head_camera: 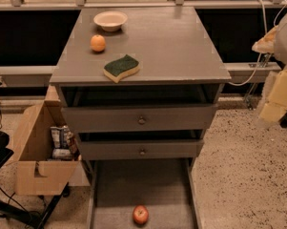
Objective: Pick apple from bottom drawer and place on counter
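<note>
Far right: end effector [275, 101]; counter [176, 42] holds sponge [121, 67], orange [97, 43].

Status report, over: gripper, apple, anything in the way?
Gripper far right, beside the counter, well away from apple. It lies in open bottom drawer, near end. Nothing covering it.

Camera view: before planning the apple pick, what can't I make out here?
Camera view:
Gripper: pale shape beside the counter, partly cut off by the right edge.
Bottom drawer: front cut off by the lower edge, past the apple.
Two upper drawers: insides hidden under the counter, in shadow.
</note>
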Available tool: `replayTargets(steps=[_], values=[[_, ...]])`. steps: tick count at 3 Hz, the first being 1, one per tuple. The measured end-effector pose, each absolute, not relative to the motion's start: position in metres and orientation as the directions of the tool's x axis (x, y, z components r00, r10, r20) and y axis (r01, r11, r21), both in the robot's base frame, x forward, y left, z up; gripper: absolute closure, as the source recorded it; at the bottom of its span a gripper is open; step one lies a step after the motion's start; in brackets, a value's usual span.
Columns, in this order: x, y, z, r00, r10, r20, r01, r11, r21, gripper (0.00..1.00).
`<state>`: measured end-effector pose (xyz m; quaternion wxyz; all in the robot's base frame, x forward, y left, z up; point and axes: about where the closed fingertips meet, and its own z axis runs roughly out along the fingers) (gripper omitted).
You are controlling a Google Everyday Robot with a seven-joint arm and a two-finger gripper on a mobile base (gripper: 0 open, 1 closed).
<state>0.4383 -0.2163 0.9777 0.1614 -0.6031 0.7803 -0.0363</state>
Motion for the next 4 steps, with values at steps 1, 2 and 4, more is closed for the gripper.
replayTargets(steps=[1, 2, 4], values=[[0.438, -0.216, 0.978, -0.220, -0.953, -0.208, -0.929, 0.270, -0.251, 0.00], [0.437, -0.220, 0.975, -0.238, -0.940, -0.246, -0.923, 0.298, -0.245, 0.00], [0.439, -0.229, 0.863, -0.232, -0.814, -0.532, -0.930, 0.345, -0.123, 0.00]])
